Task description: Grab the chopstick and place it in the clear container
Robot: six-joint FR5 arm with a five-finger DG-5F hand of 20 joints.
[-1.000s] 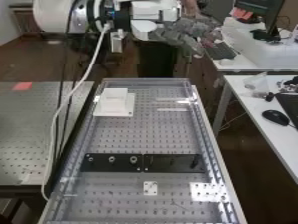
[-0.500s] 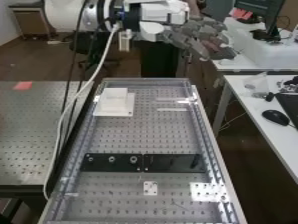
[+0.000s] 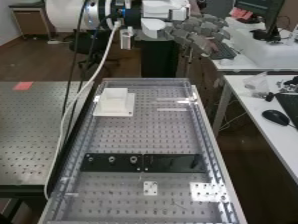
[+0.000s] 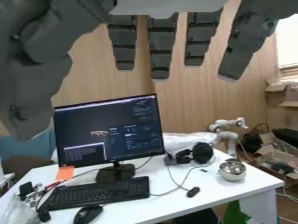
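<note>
The hand (image 3: 201,33) is beyond the far end of the perforated bench, at the upper right of the high view, above the floor and well away from the bench top. In the wrist view the hand (image 4: 161,47) has straight, spread fingers and a thumb, with nothing between them. Transparent walls (image 3: 148,81) border the bench top in the high view; I cannot tell whether they are the clear container. Two thin pale strips (image 3: 172,109) lie near the bench's far right, and I cannot tell what they are.
A white block on a square base (image 3: 114,102) stands at the bench's far left. Black plates (image 3: 174,163) cross its middle. A white desk (image 4: 199,185) carries a monitor (image 4: 110,131), a keyboard (image 4: 100,192), headphones (image 4: 201,152) and a round metal pot (image 4: 232,170).
The arm and hand have moved to the right in the high view since the earliest frame. From the middle frame to now, the hand has shifted slightly up and right.
</note>
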